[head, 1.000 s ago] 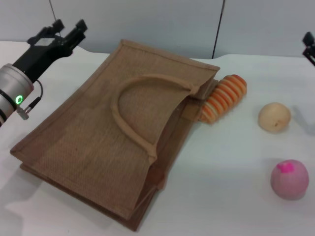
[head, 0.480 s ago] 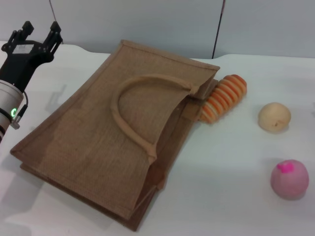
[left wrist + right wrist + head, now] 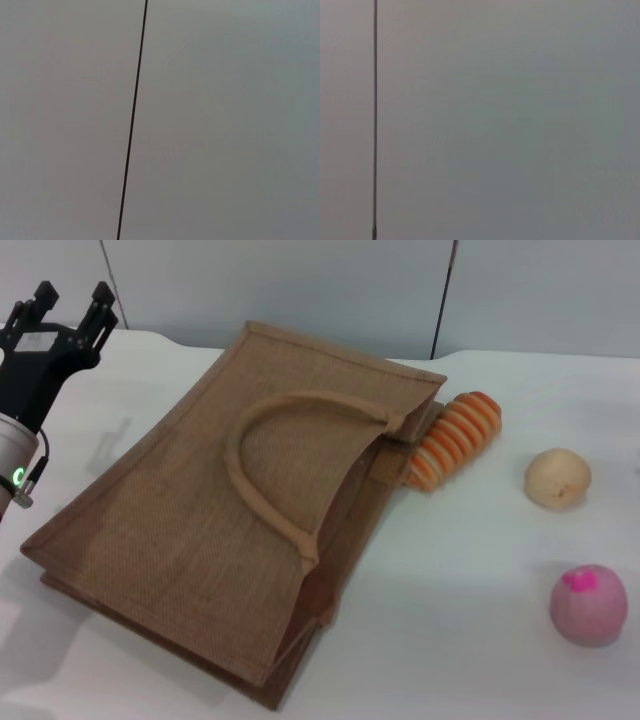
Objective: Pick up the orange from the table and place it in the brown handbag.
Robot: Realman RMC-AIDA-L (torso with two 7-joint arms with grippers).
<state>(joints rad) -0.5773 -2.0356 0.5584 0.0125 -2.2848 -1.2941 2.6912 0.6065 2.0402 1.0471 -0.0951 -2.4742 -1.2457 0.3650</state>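
Handbag (image 3: 240, 530) flat on table (image 3: 480, 640), centre; orange not visible. Left gripper (image 3: 58, 308) at 10 o'clock, fingers apart, empty (well off the bag). Striped loaf (image 3: 455, 440) touches bag at 2 o'clock.

You face a plain grey panelled wall (image 3: 300, 290) behind the white table (image 3: 480, 640); thin dark seams (image 3: 134, 120) split its panels.
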